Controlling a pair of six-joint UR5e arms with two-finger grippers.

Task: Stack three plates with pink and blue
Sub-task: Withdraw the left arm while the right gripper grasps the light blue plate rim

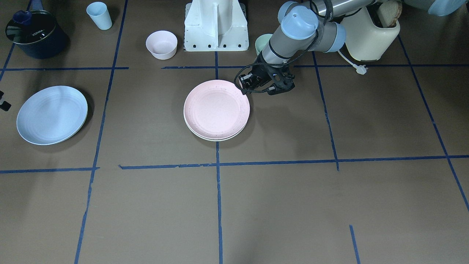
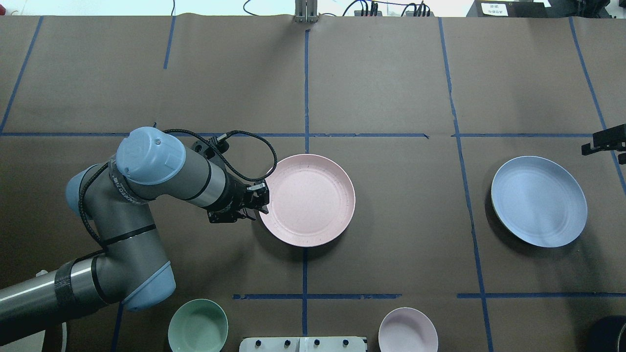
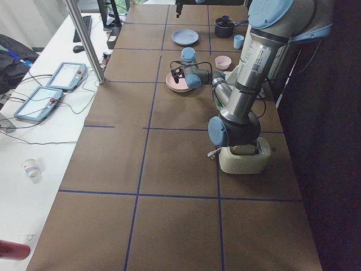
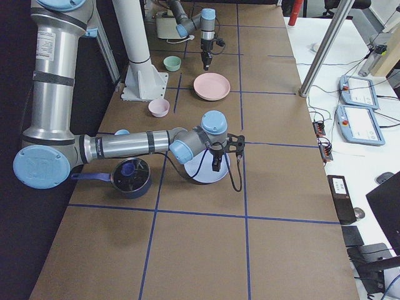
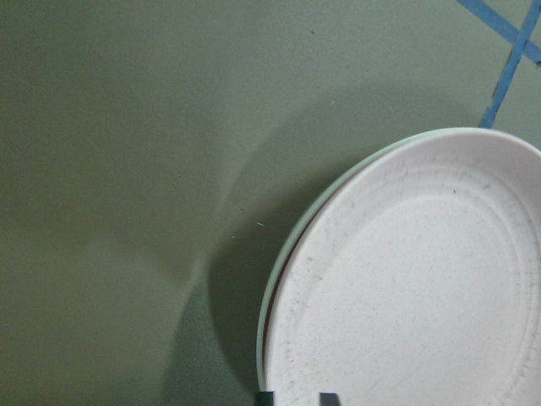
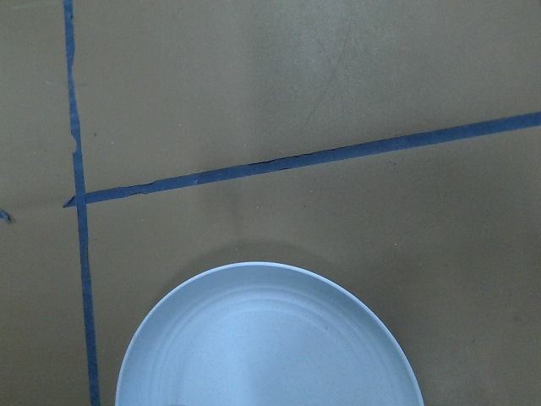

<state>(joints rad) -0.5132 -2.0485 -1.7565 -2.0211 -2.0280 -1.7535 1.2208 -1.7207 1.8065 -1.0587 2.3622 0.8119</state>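
- The pink plate (image 1: 216,109) lies on the cream-white plate (image 1: 217,139) at mid-table. Only a pale sliver of the lower rim shows on the side away from the robot.
- The left gripper (image 2: 258,200) hangs at the pink plate's rim, on the robot's left of it. Its fingertips (image 5: 328,397) stand a narrow gap apart with the pink plate's rim between them.
- The blue plate (image 2: 538,200) sits flat and alone, well apart from the pink plate on the robot's right, with a strip of blue tape (image 2: 464,195) running between the two.
- The right gripper (image 4: 216,164) hovers over the blue plate's edge. Its fingers are wide apart.
- On the robot's side of the pink plate stand a green bowl (image 2: 198,325), a white pedestal (image 1: 216,25) and a pink bowl (image 1: 161,44).
- Farther to the robot's right of the pink bowl are a pale blue cup (image 1: 99,15) and a dark pot (image 1: 34,33).
- A cream toaster (image 1: 370,35) stands on the robot's left of the pink plate, partly hidden behind the left arm.
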